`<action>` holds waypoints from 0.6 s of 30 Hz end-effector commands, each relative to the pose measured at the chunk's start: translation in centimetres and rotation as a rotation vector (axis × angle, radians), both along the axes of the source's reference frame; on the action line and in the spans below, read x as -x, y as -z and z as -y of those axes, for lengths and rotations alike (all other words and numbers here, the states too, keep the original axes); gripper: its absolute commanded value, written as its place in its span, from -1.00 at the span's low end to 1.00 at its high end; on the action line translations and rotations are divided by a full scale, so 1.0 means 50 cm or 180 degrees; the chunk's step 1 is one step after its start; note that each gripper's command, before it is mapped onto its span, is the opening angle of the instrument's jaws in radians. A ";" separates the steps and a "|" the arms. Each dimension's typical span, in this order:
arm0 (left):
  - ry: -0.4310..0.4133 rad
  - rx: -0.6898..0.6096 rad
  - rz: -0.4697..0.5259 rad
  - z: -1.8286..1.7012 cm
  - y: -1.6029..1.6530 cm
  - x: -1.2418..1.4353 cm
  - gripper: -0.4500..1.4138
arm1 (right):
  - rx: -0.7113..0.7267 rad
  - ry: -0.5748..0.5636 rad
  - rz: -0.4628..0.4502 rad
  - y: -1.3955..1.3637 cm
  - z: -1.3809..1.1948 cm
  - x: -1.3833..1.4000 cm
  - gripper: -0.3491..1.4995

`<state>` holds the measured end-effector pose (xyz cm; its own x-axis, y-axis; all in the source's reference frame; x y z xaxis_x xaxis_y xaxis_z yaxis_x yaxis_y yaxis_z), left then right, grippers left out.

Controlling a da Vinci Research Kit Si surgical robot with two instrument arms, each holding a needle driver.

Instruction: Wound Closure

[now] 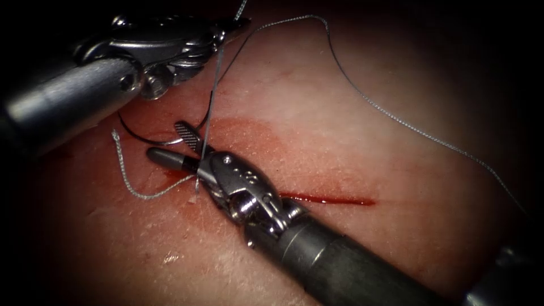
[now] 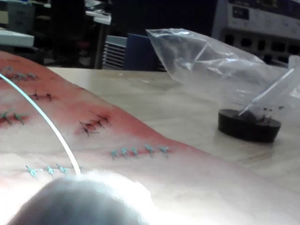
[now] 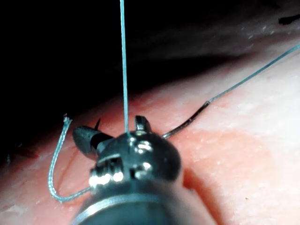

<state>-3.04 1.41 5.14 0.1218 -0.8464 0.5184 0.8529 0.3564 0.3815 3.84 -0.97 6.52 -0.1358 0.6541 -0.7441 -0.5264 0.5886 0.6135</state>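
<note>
My left tool [image 1: 241,24] is at the upper left, jaws shut on the thread [image 1: 211,102], which runs taut down to the tissue [image 1: 340,136] at the left end of the cut [image 1: 328,199]. The right tool [image 1: 164,140] comes in low from the right with its jaws open, one on each side of that taut strand and not gripping it. The same open jaws of the right tool [image 3: 110,127] flank the rising thread [image 3: 123,70]. The dark curved needle [image 1: 141,139] lies on the tissue just beyond these jaws, and neither tool holds it. A short free thread tail [image 1: 133,190] curls left of the cut.
A long slack strand of thread [image 1: 396,119] arcs over the tissue to the right. Red fluid [image 1: 249,133] stains the tissue around the stitch. The left wrist view has older stitches [image 2: 138,151] on the tissue, a plastic bag [image 2: 211,56] and a black holder [image 2: 248,124] on the bench.
</note>
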 end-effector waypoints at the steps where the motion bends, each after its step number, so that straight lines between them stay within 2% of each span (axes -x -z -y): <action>1: 0.0013 0.0024 0.0015 -0.0024 0.0019 0.0005 -1.00 | 0.0023 0.0035 -0.0032 0.0009 -0.0021 -0.0014 0.84; 2: 0.0013 0.0024 0.0016 -0.0024 0.0019 0.0005 -1.00 | 0.0025 0.0088 -0.0056 0.0008 -0.0019 -0.0015 0.60; 3: 0.0013 0.0024 0.0016 -0.0024 0.0019 0.0005 -1.00 | 0.0024 0.0105 -0.0065 0.0009 -0.0018 -0.0013 0.25; 4: 0.0013 0.0025 0.0016 -0.0024 0.0019 0.0005 -1.00 | 0.0014 0.0145 -0.0089 0.0017 -0.0017 -0.0003 -1.00; 9: 0.0012 0.0042 0.0014 -0.0014 0.0011 0.0006 -1.00 | -0.0020 -0.0179 0.0050 0.0045 -0.0034 0.0023 -1.00; 13: 0.0010 0.0044 0.0015 -0.0012 0.0011 0.0006 -1.00 | -0.0030 -0.0204 0.0059 0.0054 -0.0034 0.0029 -1.00; 18: 0.0002 0.0063 0.0047 -0.0016 0.0025 -0.0010 -1.00 | -0.0068 -0.0326 0.0110 0.0076 -0.0054 0.0092 -1.00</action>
